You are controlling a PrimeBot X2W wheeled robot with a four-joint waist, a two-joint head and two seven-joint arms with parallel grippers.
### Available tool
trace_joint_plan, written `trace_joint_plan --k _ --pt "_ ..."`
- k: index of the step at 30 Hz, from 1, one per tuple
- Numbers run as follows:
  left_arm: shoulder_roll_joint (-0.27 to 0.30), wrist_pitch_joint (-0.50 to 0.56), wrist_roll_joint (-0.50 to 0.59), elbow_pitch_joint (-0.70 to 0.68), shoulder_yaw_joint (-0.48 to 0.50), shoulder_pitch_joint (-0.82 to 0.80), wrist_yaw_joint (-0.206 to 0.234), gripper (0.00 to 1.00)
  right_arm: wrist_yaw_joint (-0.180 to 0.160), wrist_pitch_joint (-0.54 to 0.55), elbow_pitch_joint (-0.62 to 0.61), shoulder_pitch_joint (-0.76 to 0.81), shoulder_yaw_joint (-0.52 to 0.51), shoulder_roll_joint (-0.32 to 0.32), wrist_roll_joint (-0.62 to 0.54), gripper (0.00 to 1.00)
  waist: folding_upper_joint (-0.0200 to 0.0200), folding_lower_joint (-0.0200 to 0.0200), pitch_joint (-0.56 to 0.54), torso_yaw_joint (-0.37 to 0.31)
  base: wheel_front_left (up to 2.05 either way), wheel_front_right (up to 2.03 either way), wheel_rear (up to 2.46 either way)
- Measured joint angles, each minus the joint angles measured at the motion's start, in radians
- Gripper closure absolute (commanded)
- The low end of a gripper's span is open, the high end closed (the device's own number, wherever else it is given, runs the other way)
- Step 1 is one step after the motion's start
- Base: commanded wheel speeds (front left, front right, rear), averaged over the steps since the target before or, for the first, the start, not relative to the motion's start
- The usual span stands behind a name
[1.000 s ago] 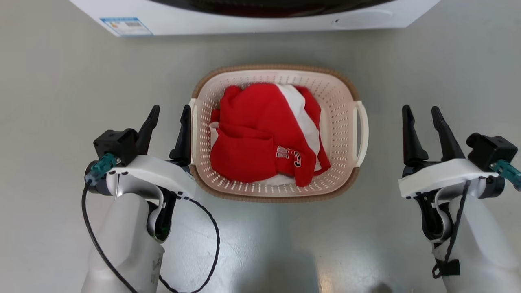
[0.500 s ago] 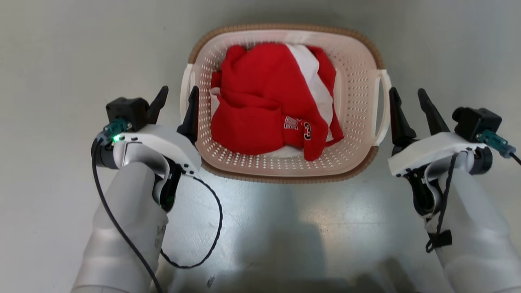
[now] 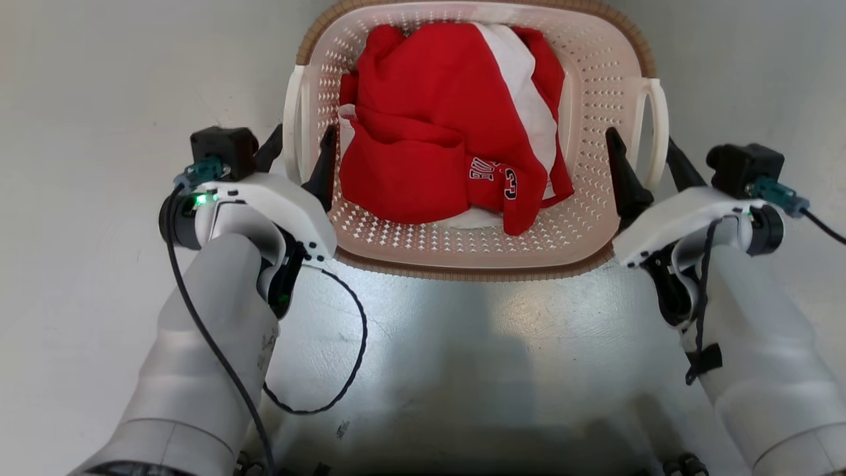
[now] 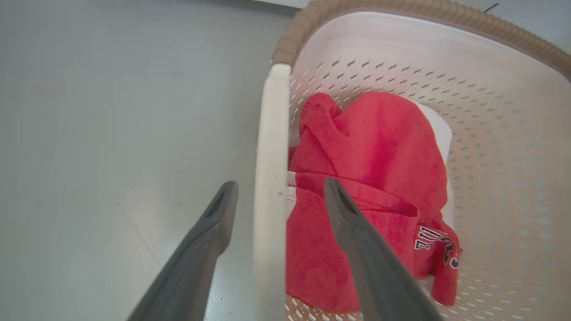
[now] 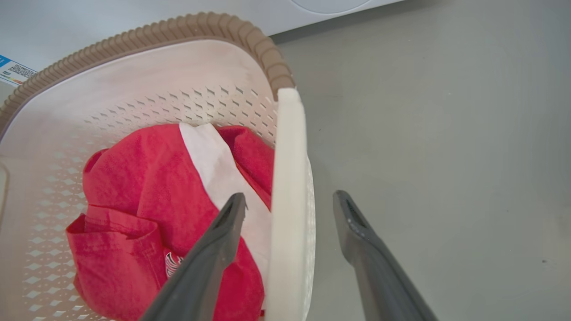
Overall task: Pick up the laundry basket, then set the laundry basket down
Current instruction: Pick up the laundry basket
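Note:
The laundry basket (image 3: 585,99), cream-white and perforated with a brown woven rim, stands on the floor at the top centre of the head view. Red and white clothes (image 3: 436,125) lie bundled in it. My left gripper (image 3: 301,149) is open, one finger outside and one inside the left handle (image 3: 293,119). In the left wrist view that white handle (image 4: 270,147) runs between the two fingers of the left gripper (image 4: 281,186). My right gripper (image 3: 644,152) is open and straddles the right handle (image 3: 655,125) in the same way. The right wrist view shows the handle (image 5: 289,147) between the spread fingers of that gripper (image 5: 290,197).
A white washer (image 5: 134,13) with a small label (image 5: 13,73) stands just behind the basket. Grey floor (image 3: 476,357) lies on all other sides. A black cable (image 3: 350,370) loops from my left forearm.
Both grippers have moved down, so each now straddles a basket handle; the right one had stood well apart. The head camera has dipped, and the basket shows higher and larger.

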Motion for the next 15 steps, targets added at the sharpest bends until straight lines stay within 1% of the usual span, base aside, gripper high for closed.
trace_joint_plan --k 5,6,7,8,9,10,11,12,15 --pt "-0.001 0.000 -0.042 0.054 -0.042 -0.033 0.000 0.00 0.000 0.000 0.034 -0.037 0.033 0.001 0.025 0.00 0.0000 0.0000 0.019 0.001 0.00 0.00 0.00" --pt "-0.001 0.000 -0.045 0.064 -0.052 -0.040 0.000 0.00 0.000 0.000 0.043 -0.045 0.038 0.002 0.033 0.13 0.0000 0.0001 0.022 0.002 0.00 0.00 0.00" --pt "-0.001 0.000 -0.051 0.071 -0.061 -0.045 0.000 0.00 0.000 0.000 0.046 -0.051 0.044 0.001 0.041 0.27 0.0000 0.0000 0.026 0.002 0.00 0.00 0.00" --pt "-0.002 0.000 -0.057 0.078 -0.070 -0.051 0.000 0.00 0.000 0.000 0.047 -0.055 0.051 0.000 0.046 0.59 0.0000 0.0000 0.028 0.003 0.00 0.00 0.00" --pt "-0.001 0.000 -0.063 0.083 -0.076 -0.058 0.000 0.21 0.000 0.000 0.053 -0.060 0.057 0.000 0.050 0.79 0.0000 0.0000 0.030 0.004 0.00 0.00 0.00" --pt "-0.002 0.000 -0.069 0.086 -0.082 -0.062 0.000 0.54 0.000 0.000 0.062 -0.068 0.061 0.001 0.052 1.00 0.0000 0.0000 0.031 0.004 0.00 0.00 0.00" --pt "-0.001 0.000 -0.073 0.087 -0.089 -0.063 0.000 0.73 0.000 0.000 0.063 -0.072 0.063 0.000 0.055 1.00 0.0000 0.0000 0.031 0.004 0.00 0.00 0.00" --pt "0.000 0.000 -0.079 0.087 -0.097 -0.065 0.000 1.00 0.000 0.000 0.063 -0.073 0.064 -0.002 0.059 1.00 0.0000 0.0000 0.031 0.004 0.00 0.00 0.00" --pt "0.001 0.000 -0.103 0.095 -0.116 -0.072 0.001 1.00 0.000 -0.003 0.069 -0.073 0.078 -0.002 0.067 1.00 0.0000 0.0000 0.027 0.004 0.00 0.00 0.00"
